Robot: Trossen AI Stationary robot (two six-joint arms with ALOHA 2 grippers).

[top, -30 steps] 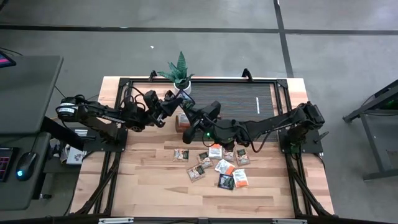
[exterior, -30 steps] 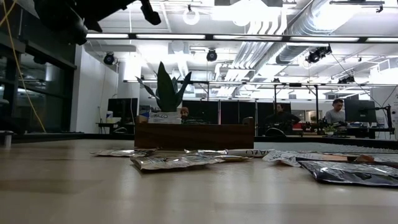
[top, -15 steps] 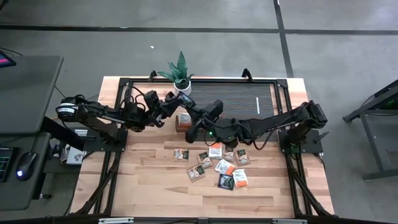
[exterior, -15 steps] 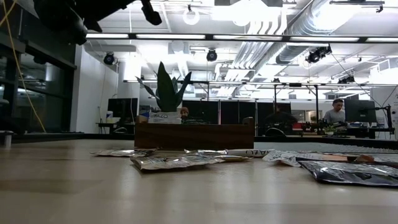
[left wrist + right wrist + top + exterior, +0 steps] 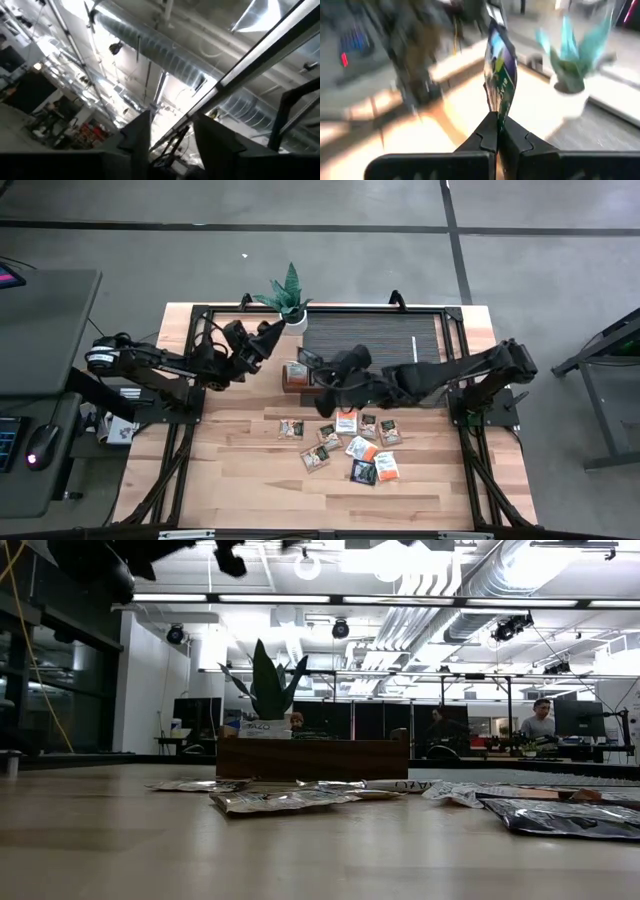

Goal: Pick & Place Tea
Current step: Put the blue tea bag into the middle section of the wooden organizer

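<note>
Your right hand (image 5: 497, 131) has its two fingers pressed together on the lower edge of a dark green sachet (image 5: 500, 75), which stands on edge above the fingertips. From above, that hand (image 5: 318, 370) sits over the middle of the counter (image 5: 240, 480), close to the wooden tray (image 5: 293, 376), with the arm reaching in from the right side. The held sachet (image 5: 309, 358) shows there as a small dark sliver at the fingertips.

Your left hand (image 5: 270, 333) is raised near the potted plant (image 5: 288, 295) at the back edge of the counter. In its own wrist view the two dark fingers (image 5: 137, 132) stand apart with nothing between them, pointing up at the ceiling ducts.

Most of the rest of the tea lies loose on the counter in front of the tray: a cluster of sachets (image 5: 350, 445), some white-and-orange, some dark with a light label, lying flat and partly overlapping. One sachet (image 5: 291, 429) lies a little apart on the left of the group. From counter height you see these sachets (image 5: 280, 800) flat in front of the tray (image 5: 312, 757), with the plant (image 5: 266, 685) rising behind it.

Behind the tray a dark ribbed mat (image 5: 375, 340) covers the back of the counter. People sit at desks in the room beyond (image 5: 540, 720).
</note>
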